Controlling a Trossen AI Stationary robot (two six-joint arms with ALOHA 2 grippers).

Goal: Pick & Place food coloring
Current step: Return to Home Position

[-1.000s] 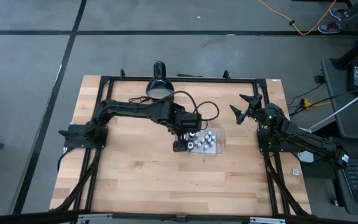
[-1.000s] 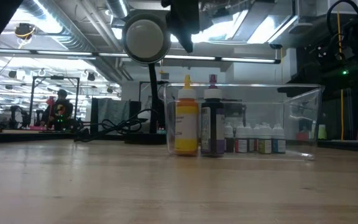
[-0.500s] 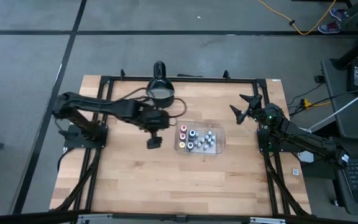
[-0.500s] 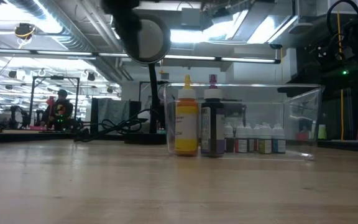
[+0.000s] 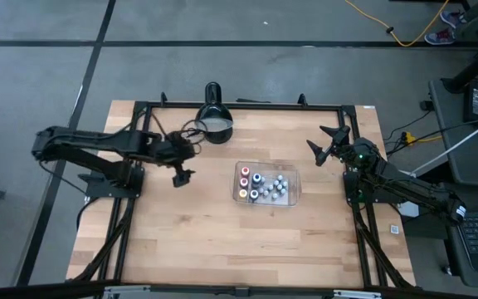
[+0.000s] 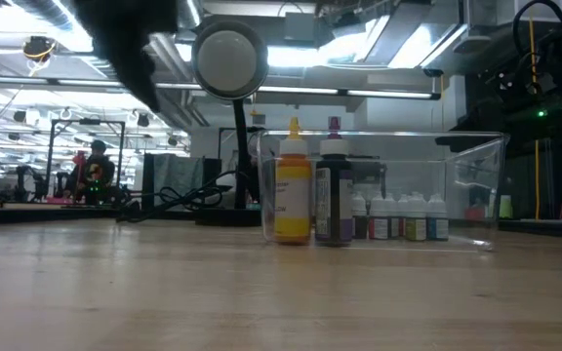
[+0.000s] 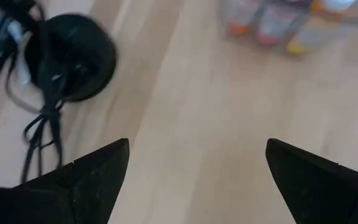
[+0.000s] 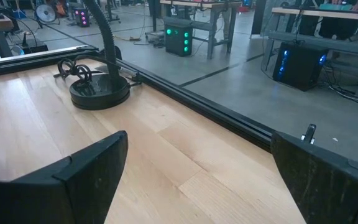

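One pale wooden table point(image 5: 214, 241) stands on grey concrete floor, with a workshop beyond it. One black desk lamp point(image 5: 215, 123) sits at its far edge. One clear bin point(image 5: 294, 202) mid-table holds the food coloring bottles point(image 5: 258, 178): five larger caps, plus small pale ones clustered too tightly to count. The left gripper point(image 5: 181, 177) hovers left of the bin, fingers spread and empty. The right gripper point(image 5: 319, 139) hangs near the right edge, also spread.
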